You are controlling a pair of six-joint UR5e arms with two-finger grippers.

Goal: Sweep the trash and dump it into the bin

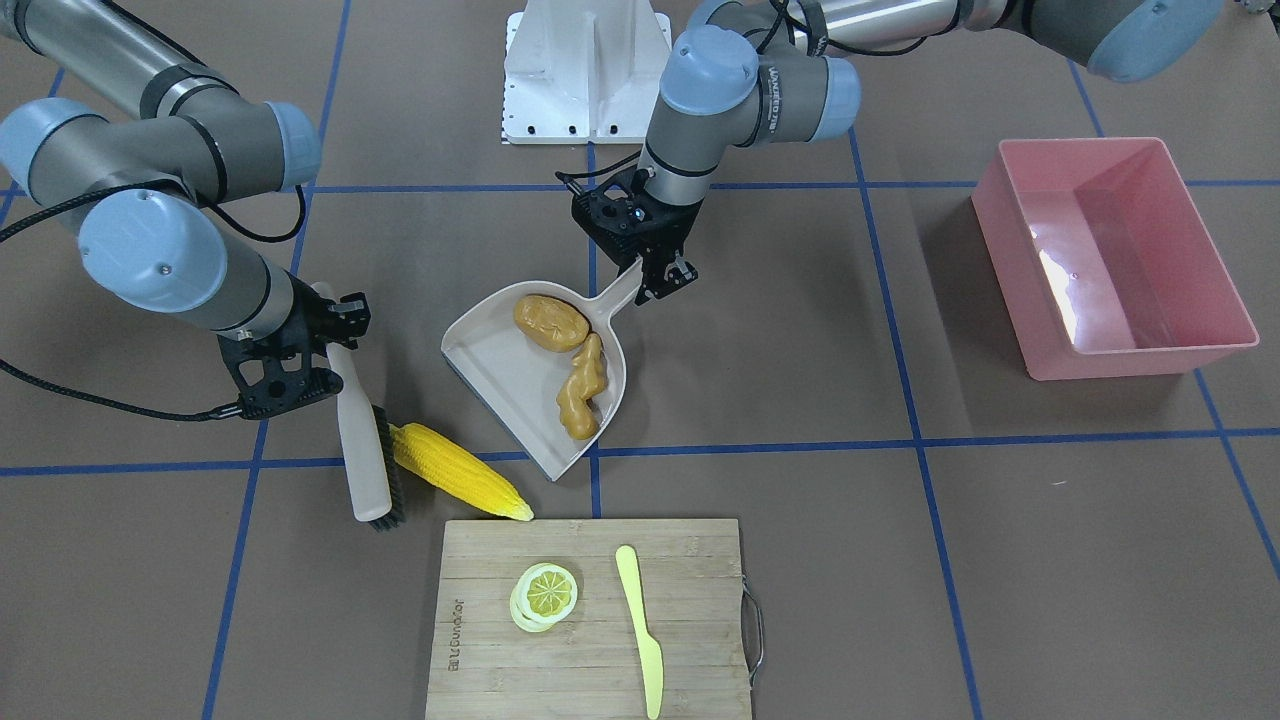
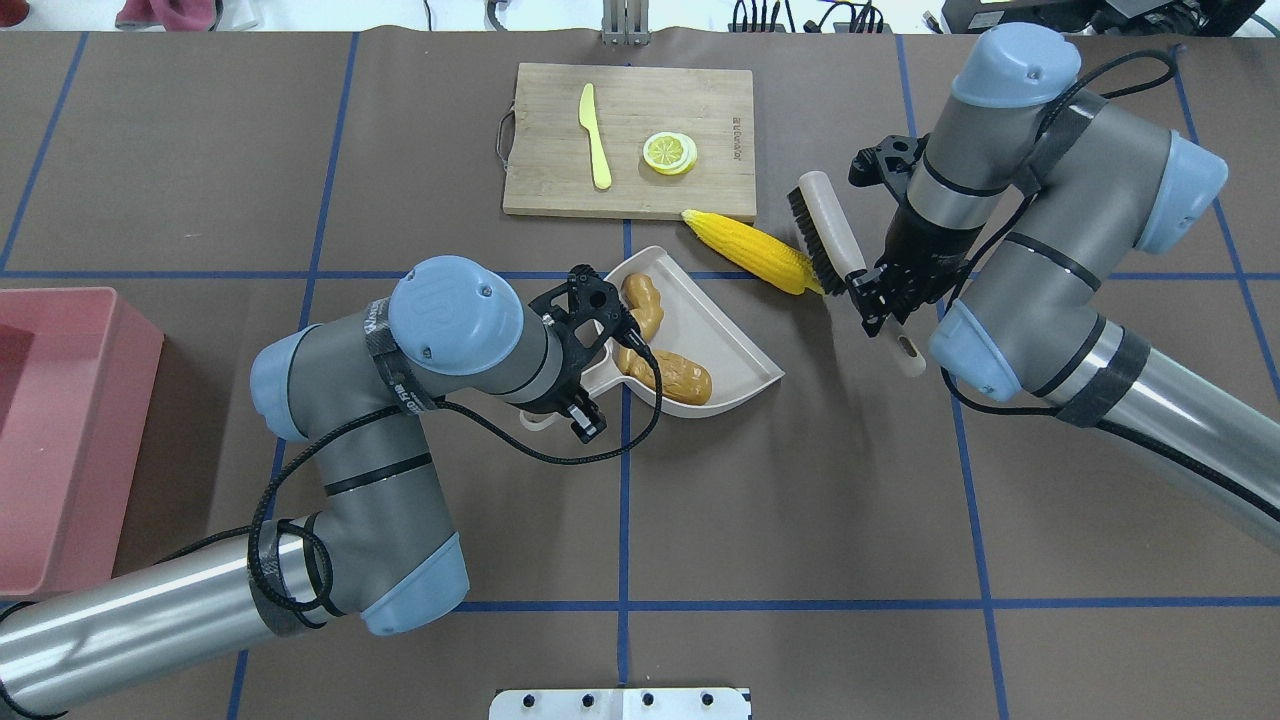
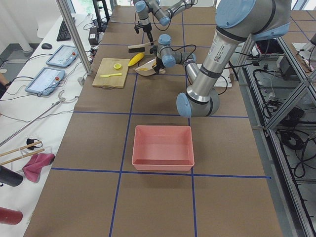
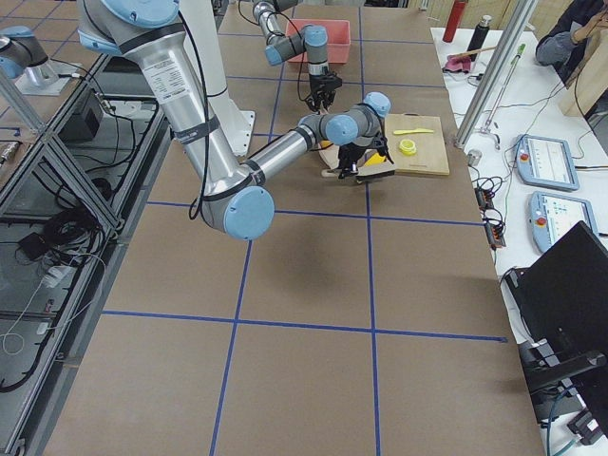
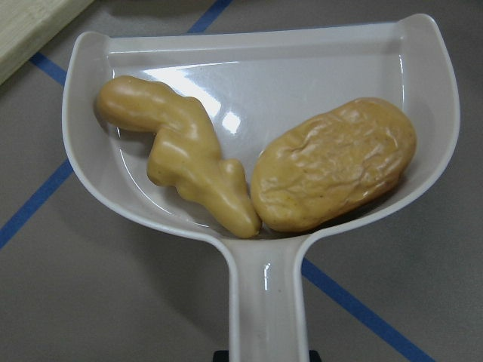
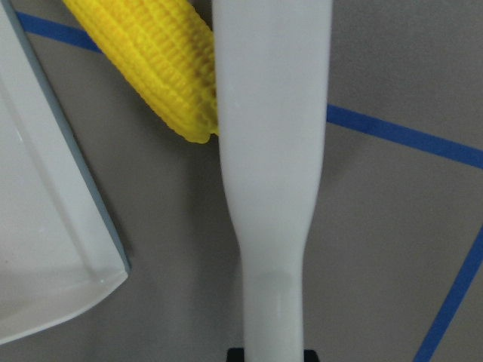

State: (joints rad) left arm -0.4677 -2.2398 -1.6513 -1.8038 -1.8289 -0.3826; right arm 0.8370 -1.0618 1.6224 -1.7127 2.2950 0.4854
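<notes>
**Two pieces in the dustpan, the corn cob out on the bench**

The potato [image 1: 551, 322] and the ginger root [image 1: 582, 390] lie inside the beige dustpan [image 1: 492, 362]. They touch each other at the back wall, next to where the handle begins. The ginger root runs along one side wall towards the pan's mouth. The left pincer [image 1: 657, 281] is just behind them, closed on the end of the dustpan's handle, so the potato is the piece nearest to it.

The corn cob [image 1: 460, 484] lies on the bench [image 1: 800, 560] outside the pan, just beside one corner of its mouth. Its thick end rests against the bristles of a brush [image 1: 362, 460]. Its pointed tip reaches the edge of a wooden cutting board [image 1: 590, 670], near one of that board's corners. The right pincer [image 1: 335, 345] is clamped on the brush's pale handle, higher up than the bristles. It sits on the far side of the brush from the corn cob and does not touch it.

All of this is about midway along the bench. The cutting board is at the edge across from the robot and carries a lemon slice [image 1: 546, 594] and a pale yellow knife [image 1: 640, 625], close beside each other.

The pink bin [image 1: 1140, 362] stands well apart from the dustpan, towards the end of the bench on the robot's left.
</notes>
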